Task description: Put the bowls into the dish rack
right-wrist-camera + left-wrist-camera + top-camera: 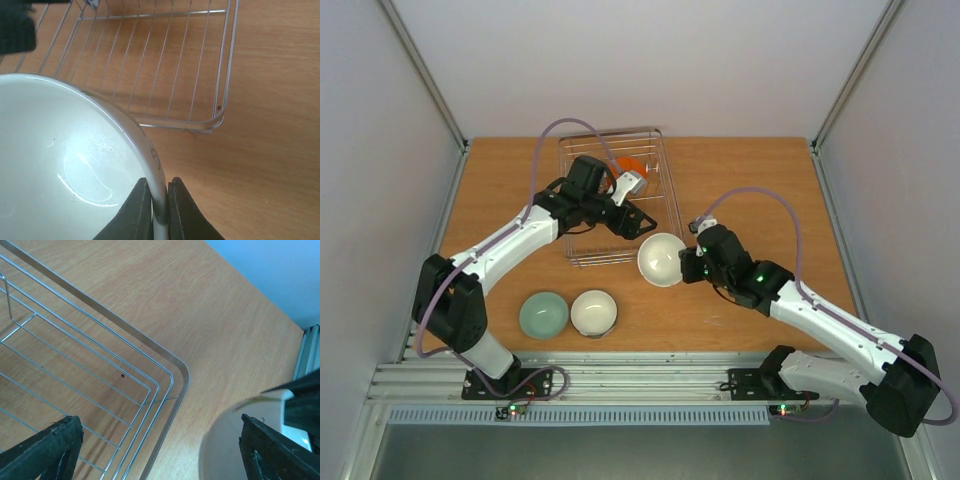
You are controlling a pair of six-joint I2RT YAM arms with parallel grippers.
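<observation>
My right gripper [688,262] is shut on the rim of a white bowl [662,259], which it holds tilted just off the dish rack's [582,250] near right corner. The right wrist view shows both fingers [142,210] pinching the bowl's [65,160] wall, with the rack [220,100] beyond. Over the rack's near end my left gripper [632,220] stands open and holds nothing. From its wrist I see the rack corner [175,365] and the held bowl [225,450] at the right. An orange bowl [631,164] stands in the rack.
Two more bowls sit on the table near the left arm's base, one pale green [543,315] and one white [593,312]. The rack lies at the middle back of the wooden table [770,190]. A metal rail [640,375] runs along the near edge.
</observation>
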